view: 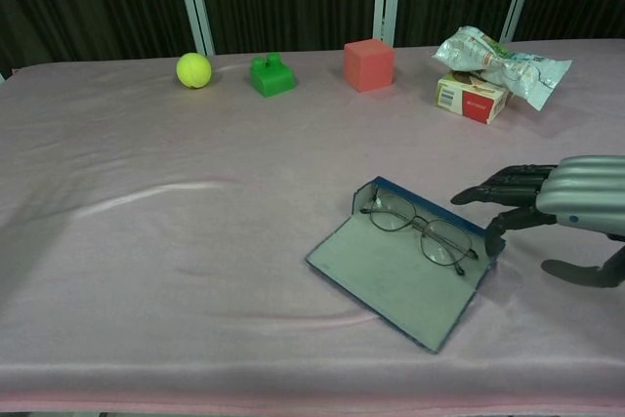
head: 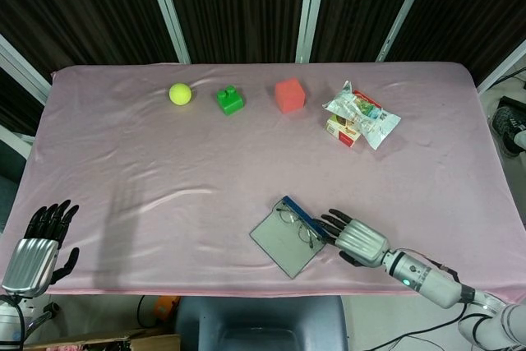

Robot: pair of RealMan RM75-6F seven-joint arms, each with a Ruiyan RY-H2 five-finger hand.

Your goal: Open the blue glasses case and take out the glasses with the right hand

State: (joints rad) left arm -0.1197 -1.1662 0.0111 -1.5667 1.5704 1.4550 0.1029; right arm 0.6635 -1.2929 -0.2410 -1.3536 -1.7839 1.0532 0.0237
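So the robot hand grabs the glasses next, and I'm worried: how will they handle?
The glasses look thin-wired, so probably light and easily bent. They lie loose on the open case, so they would likely slide if nudged. The right robot hand should probably pinch gently.

The blue glasses case (view: 410, 271) lies open and flat, thin-framed glasses (view: 420, 227) resting inside.

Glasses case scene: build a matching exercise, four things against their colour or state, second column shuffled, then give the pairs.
Things:
1. glasses case
2. glasses
3. ball
4. right hand

States:
A. yellow-green, at the table's far side
B. lying open and flat
C. fingers spread, holding nothing
D. resting on the opened case

Pairs: 1-B, 2-D, 3-A, 4-C
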